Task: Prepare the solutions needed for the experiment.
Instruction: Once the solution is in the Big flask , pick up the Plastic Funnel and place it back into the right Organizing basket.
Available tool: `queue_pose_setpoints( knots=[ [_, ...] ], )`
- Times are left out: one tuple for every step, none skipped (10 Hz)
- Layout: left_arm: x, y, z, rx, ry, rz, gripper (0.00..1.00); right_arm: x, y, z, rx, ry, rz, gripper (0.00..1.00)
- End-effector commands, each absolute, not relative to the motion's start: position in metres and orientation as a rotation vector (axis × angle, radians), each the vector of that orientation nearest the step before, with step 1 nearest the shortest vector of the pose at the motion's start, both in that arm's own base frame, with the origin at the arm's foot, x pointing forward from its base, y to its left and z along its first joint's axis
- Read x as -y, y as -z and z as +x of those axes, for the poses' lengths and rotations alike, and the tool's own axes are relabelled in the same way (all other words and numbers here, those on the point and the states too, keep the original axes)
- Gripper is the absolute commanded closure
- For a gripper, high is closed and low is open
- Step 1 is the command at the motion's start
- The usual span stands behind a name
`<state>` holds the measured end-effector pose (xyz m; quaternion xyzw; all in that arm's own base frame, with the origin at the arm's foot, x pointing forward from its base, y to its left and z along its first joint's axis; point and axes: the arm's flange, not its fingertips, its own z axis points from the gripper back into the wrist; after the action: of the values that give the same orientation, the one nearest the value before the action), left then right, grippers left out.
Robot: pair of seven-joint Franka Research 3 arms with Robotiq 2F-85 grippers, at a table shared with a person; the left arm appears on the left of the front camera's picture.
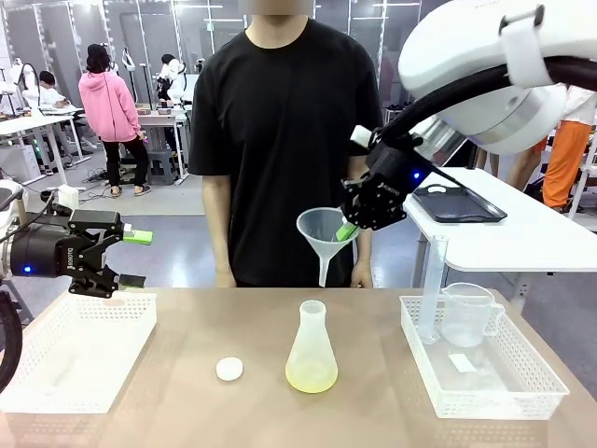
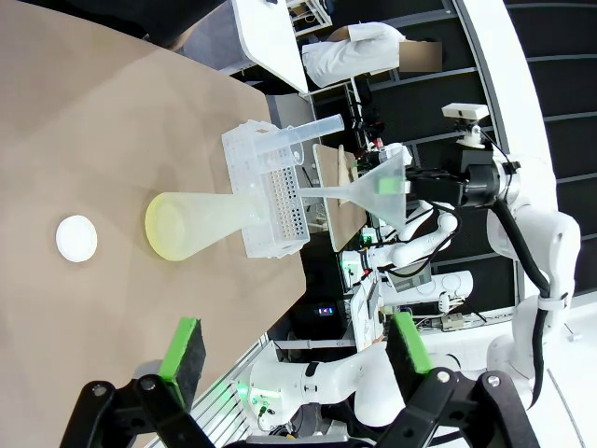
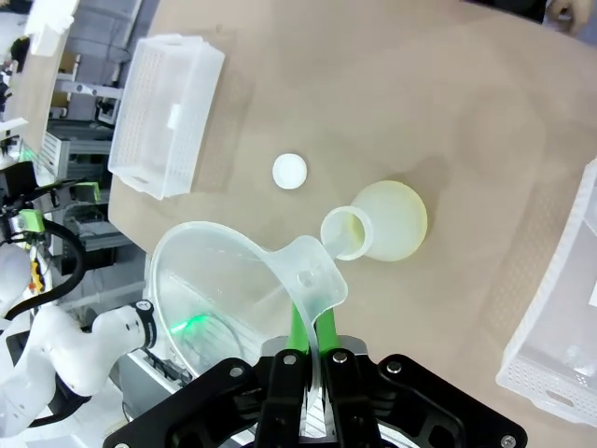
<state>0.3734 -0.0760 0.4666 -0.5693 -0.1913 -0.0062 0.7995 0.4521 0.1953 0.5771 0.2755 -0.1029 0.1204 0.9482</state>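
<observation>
Pale yellow solutions (image 1: 312, 378): shallow layer in conical flask (image 1: 312, 338), upright mid-table, white cap (image 1: 229, 369) near it. Left gripper (image 1: 135, 259): jaws wide apart, empty, above left basket (image 1: 65, 399). Right gripper (image 1: 348, 230): clamped on funnel (image 1: 322, 227) tab; funnel aloft over flask, before person (image 1: 280, 140).

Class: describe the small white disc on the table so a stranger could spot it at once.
Start at the brown table and find the conical flask standing at its middle. Between that flask and the white basket on the left lies the disc: flat, round and white, far lower and smaller than either neighbour.
</observation>
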Motion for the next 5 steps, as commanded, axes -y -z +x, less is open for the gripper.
queue_pose_setpoints(
  knots=[
    [0.079, -0.469, 0.373, 0.411, 0.002, -1.252, 0.00, -0.184, -0.574, 0.441, 0.256, -0.252, 0.611, 1.00],
    [0.079, -0.469, 0.373, 0.411, 0.002, -1.252, 0.00, -0.181, -0.576, 0.440, 0.255, -0.251, 0.612, 1.00],
    [0.079, -0.469, 0.373, 0.411, 0.002, -1.252, 0.00, -0.178, -0.575, 0.440, 0.235, -0.247, 0.596, 1.00],
    [0.079, -0.469, 0.373, 0.411, 0.002, -1.252, 0.00, -0.166, -0.575, 0.439, 0.234, -0.223, 0.575, 1.00],
    [0.079, -0.469, 0.373, 0.411, 0.002, -1.252, 0.00, -0.145, -0.574, 0.436, 0.218, -0.146, 0.559, 1.00]
  ],
)
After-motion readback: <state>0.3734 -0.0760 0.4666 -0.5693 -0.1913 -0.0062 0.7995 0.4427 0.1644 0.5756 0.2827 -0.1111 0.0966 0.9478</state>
